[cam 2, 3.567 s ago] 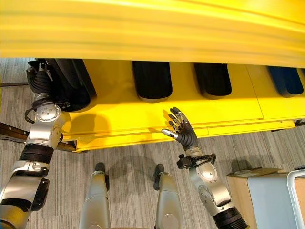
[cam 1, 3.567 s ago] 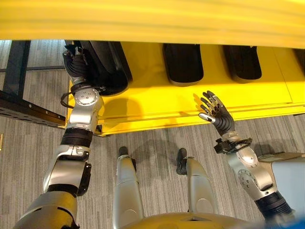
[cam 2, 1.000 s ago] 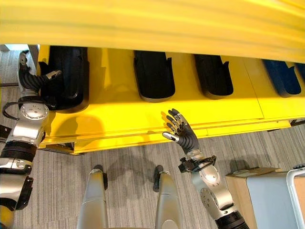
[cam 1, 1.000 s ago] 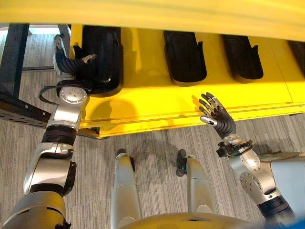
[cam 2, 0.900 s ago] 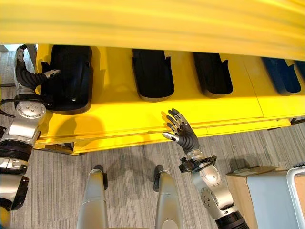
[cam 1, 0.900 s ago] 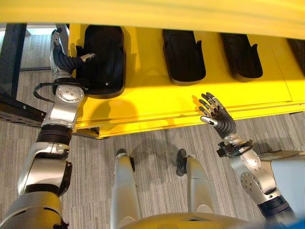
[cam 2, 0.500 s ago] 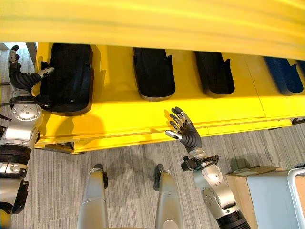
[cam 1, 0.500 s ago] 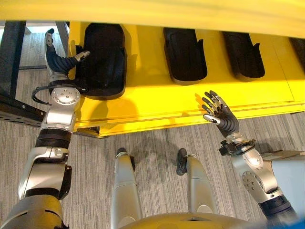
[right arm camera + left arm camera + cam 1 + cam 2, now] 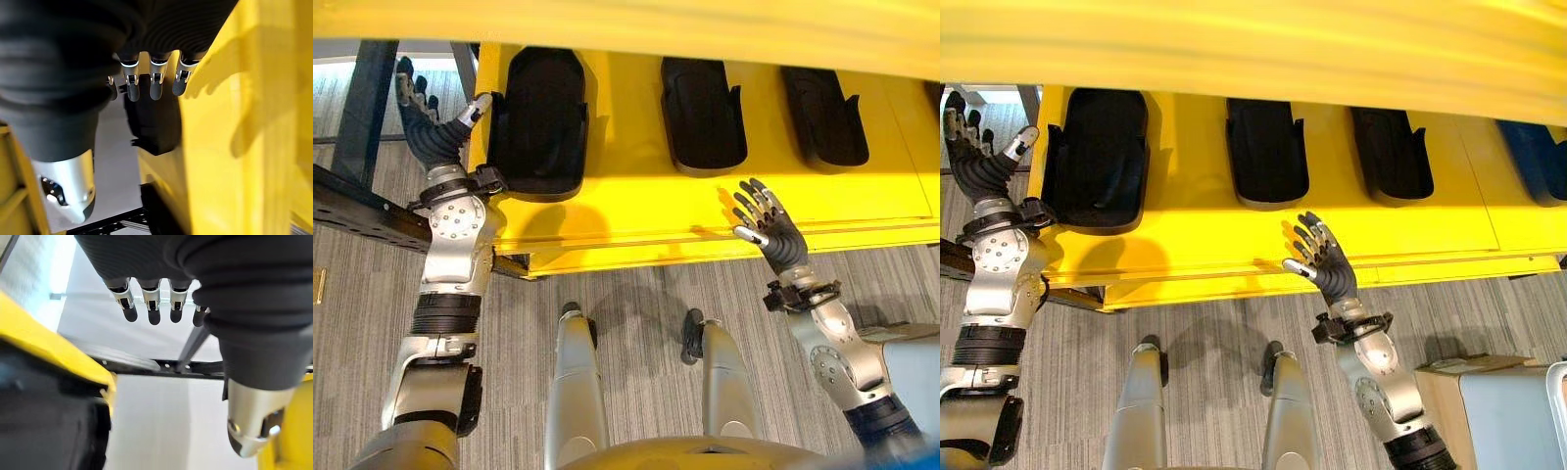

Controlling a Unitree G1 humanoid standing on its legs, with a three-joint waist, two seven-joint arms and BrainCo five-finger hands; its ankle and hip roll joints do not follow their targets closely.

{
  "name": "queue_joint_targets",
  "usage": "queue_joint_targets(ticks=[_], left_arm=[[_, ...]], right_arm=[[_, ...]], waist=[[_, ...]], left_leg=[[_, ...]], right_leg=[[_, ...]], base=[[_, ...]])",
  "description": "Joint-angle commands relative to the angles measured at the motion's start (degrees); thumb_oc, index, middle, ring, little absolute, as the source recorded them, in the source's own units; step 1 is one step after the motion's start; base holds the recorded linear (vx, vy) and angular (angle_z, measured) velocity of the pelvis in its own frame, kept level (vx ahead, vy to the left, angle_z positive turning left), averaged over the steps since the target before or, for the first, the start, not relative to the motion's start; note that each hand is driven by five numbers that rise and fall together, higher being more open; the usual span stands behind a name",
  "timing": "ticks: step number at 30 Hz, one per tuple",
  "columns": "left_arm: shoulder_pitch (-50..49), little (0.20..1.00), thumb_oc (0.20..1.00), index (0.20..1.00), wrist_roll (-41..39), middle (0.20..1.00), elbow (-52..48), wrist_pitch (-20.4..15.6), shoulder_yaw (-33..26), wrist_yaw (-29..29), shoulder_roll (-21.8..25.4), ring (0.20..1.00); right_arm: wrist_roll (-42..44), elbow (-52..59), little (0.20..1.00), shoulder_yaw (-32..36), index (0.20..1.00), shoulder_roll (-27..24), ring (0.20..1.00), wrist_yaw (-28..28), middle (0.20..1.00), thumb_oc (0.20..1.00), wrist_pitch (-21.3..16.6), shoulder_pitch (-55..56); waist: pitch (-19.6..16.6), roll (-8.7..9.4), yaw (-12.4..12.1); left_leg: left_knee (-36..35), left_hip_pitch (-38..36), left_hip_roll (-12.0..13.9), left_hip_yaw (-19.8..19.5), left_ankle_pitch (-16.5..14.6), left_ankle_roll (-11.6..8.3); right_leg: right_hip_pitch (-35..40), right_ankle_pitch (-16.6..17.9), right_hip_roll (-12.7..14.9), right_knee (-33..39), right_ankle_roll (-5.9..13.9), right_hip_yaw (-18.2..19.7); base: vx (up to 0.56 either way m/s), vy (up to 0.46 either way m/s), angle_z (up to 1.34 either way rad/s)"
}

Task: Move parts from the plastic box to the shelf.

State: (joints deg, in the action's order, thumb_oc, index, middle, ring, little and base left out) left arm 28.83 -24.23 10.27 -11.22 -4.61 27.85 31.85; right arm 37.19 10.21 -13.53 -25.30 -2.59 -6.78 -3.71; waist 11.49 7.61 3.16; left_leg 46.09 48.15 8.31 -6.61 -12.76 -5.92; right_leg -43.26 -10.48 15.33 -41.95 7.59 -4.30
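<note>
Black parts [image 9: 703, 113] along yellow shelf [image 9: 636, 211], empty spread left hand [image 9: 429, 132] beside end part [image 9: 540, 122], right hand [image 9: 766, 227] splayed.

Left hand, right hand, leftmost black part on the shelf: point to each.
left hand [image 9: 429, 132]: left eye view, ribbed back of hand.
right hand [image 9: 773, 233]: left eye view, ribbed back.
leftmost black part [image 9: 540, 122]: left eye view, middle.

The shelf [image 9: 636, 211] is bright yellow. The moulded parts [image 9: 541, 122] lying on it are matte black. The floor [image 9: 626, 294] beneath is grey carpet with fine stripes. A beam [image 9: 367, 211] beside the shelf is black.
</note>
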Motion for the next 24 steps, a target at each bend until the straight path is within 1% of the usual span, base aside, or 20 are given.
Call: queue_joint_targets(ticks=[1, 7, 11, 16, 18, 24], left_arm=[[0.8, 1.0, 1.0, 1.0, -0.4, 1.0, -3.84, -4.53, 1.33, -0.19, -0.06, 1.0], [-1.4, 1.0, 1.0, 1.0, -0.56, 1.0, -6.86, -4.87, 1.01, -1.69, -0.14, 1.0], [-4.89, 1.0, 1.0, 1.0, -0.8, 1.0, -9.71, -4.62, 0.8, -4.04, -0.52, 1.0], [-8.06, 1.0, 1.0, 1.0, -0.82, 1.0, -11.89, -4.36, 0.4, -5.6, -0.76, 1.0], [-12.65, 1.0, 1.0, 1.0, -1.1, 1.0, -15.0, -4.25, -0.7, -7.68, -1.25, 1.0], [-17.82, 1.0, 1.0, 1.0, -2.87, 1.0, -17.15, -3.68, -0.44, -10.39, -2.77, 1.0]], right_arm=[[-0.86, 3.93, 1.0, 2.31, 1.0, -1.74, 1.0, -0.45, 1.0, 1.0, -3.7, -0.8], [-1.26, 4.02, 1.0, 2.59, 1.0, -1.86, 1.0, -0.31, 1.0, 1.0, -3.66, -0.92], [-1.54, 4.32, 1.0, 2.94, 1.0, -1.92, 1.0, -0.04, 1.0, 1.0, -3.51, -0.54], [-1.45, 4.61, 1.0, 3.37, 1.0, -1.82, 1.0, 0.29, 1.0, 1.0, -3.53, 0.0], [-1.67, 5.1, 1.0, 4.41, 1.0, -1.6, 1.0, 0.58, 1.0, 1.0, -3.78, 0.79], [-2.11, 5.82, 1.0, 5.53, 1.0, -1.46, 1.0, 0.65, 1.0, 1.0, -4.13, 2.12]], waist=[[-1.39, -2.03, -0.24], [-0.46, -2.12, -0.51], [0.27, -2.29, -0.81], [0.64, -2.32, -1.1], [1.22, -2.51, -1.49], [2.09, -2.61, -1.83]], left_leg=[[-10.75, -1.99, 0.85, 1.29, 7.72, 0.48], [-11.9, -4.27, 0.93, 1.32, 8.09, 0.33], [-13.2, -6.16, 0.87, 1.4, 8.54, 0.19], [-13.91, -7.17, 0.86, 1.35, 8.75, 0.16], [-14.3, -8.1, 0.81, 1.38, 8.9, 0.15], [-15.09, -9.0, 0.71, 1.3, 9.29, 0.14]], right_leg=[[0.25, 0.61, 0.66, 0.76, -1.56, 1.92], [2.75, 0.83, 0.45, 2.0, -1.61, 1.74], [4.87, 0.96, 0.4, 3.14, -1.54, 1.59], [5.96, 1.11, 0.46, 3.67, -1.54, 1.44], [6.81, 1.17, 0.5, 3.97, -1.49, 1.26], [7.79, 1.33, 0.53, 4.6, -1.52, 1.24]], base=[[0.0, 0.0, 0.0], [0.0, 0.0, 0.0], [0.0, 0.0, 0.0], [0.0, -0.004, 0.01], [0.0, 0.0, 0.0], [0.0, -0.008, 0.03]])
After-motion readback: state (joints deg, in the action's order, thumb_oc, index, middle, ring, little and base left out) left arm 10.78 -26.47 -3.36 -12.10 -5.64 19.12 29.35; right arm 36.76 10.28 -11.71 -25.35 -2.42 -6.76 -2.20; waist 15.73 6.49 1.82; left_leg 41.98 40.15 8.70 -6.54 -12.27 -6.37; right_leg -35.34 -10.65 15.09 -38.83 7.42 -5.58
